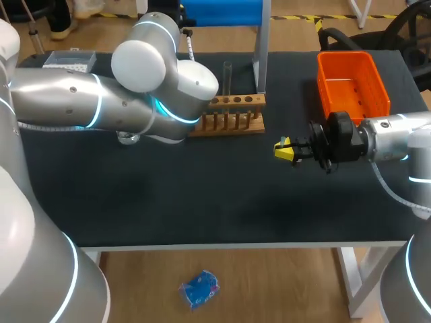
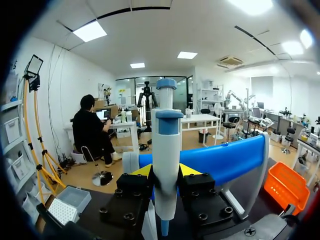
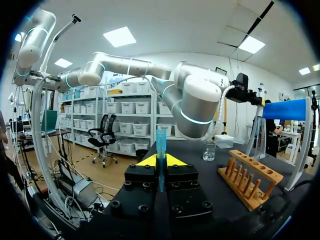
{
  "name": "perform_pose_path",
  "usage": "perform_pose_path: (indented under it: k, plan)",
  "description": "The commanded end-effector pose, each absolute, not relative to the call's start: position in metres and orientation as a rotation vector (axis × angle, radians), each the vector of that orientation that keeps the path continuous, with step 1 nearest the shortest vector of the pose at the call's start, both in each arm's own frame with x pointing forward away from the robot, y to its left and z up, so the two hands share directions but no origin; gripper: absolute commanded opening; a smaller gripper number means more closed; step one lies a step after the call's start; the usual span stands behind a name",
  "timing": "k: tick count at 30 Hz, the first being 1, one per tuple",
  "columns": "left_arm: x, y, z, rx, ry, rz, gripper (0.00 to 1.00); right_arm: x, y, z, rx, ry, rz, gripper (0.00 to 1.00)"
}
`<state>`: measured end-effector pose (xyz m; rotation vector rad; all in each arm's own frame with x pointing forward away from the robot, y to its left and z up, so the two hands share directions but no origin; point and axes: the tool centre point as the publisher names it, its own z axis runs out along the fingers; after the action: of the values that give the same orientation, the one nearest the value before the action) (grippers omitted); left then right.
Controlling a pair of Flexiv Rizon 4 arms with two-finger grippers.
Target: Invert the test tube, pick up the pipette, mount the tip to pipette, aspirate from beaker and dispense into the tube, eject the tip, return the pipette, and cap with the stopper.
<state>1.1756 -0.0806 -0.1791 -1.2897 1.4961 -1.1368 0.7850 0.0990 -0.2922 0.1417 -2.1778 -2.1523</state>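
My left gripper [image 2: 166,171] is shut on a white pipette [image 2: 166,150] with a blue top, which stands upright between the yellow fingers. In the head view that gripper is hidden behind my left arm [image 1: 161,74], which lies across the table's back left. My right gripper [image 1: 285,149] hovers over the table's right middle, shut on a slim blue pipette tip [image 3: 160,147]. A clear test tube [image 1: 227,75] stands upright behind the wooden rack [image 1: 229,116]. The glass beaker [image 3: 209,150] sits beyond the right gripper, near my left arm.
An orange bin [image 1: 353,84] stands at the back right. A tip box [image 1: 69,60] sits at the back left corner. A blue-topped pipette stand [image 2: 220,156] rises behind the rack [image 3: 250,177].
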Motion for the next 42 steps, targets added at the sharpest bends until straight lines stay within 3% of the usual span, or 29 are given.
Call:
perform_pose_path:
  k: [1,23,42]
  plan:
    - [1.166,-0.080,-0.170,-1.284,1.511,-1.140,0.00,0.785,0.098,-0.293,0.143,-2.178,-2.153,0.00]
    - [1.033,-0.105,-0.131,-0.821,1.921,-1.684,0.00,0.785,0.098,-0.293,0.143,-2.178,-2.153,0.00]
    - [0.895,-0.180,-0.107,-0.354,2.139,-2.015,0.00,0.785,0.098,-0.293,0.143,-2.178,-2.153,0.00]
